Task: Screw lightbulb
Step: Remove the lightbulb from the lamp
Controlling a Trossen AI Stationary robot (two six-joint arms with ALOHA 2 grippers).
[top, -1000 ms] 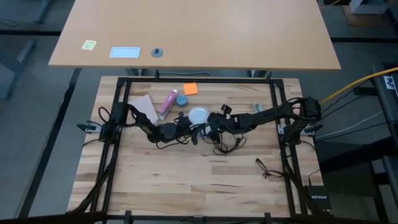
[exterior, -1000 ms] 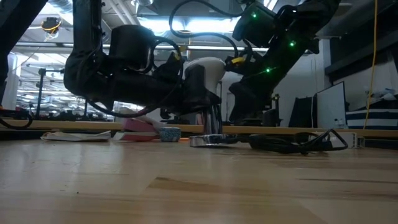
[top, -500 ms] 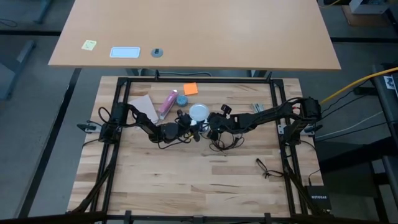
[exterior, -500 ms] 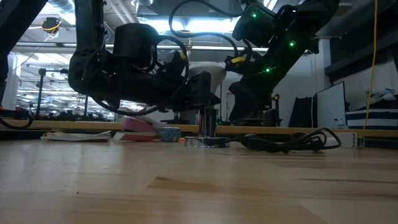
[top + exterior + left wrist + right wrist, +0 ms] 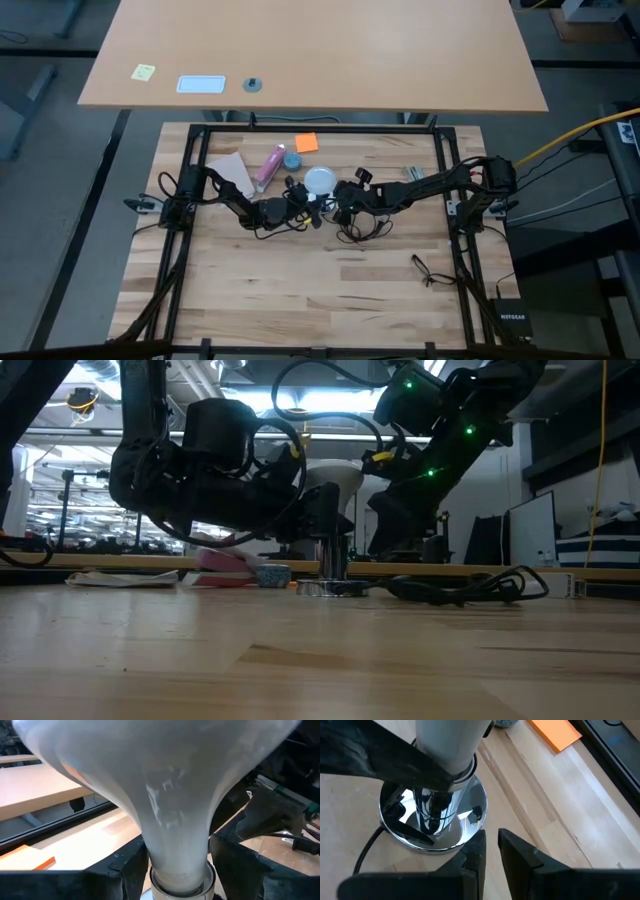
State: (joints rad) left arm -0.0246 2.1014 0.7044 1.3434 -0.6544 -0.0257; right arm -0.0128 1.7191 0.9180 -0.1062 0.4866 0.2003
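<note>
The left gripper (image 5: 175, 865) has loosened around the neck of the lightbulb (image 5: 165, 785), which now stands upright in the chrome lamp base (image 5: 432, 817) near the table's far edge; probably regripping between turns. The right gripper (image 5: 490, 852) waits beside the base, fingers nearly together, empty

Your near tabletop (image 5: 300, 290) lies open; black cord (image 5: 365, 232), blue round object (image 5: 291, 160) and orange note (image 5: 306, 143) crowd the lightbulb (image 5: 319, 181).
</note>
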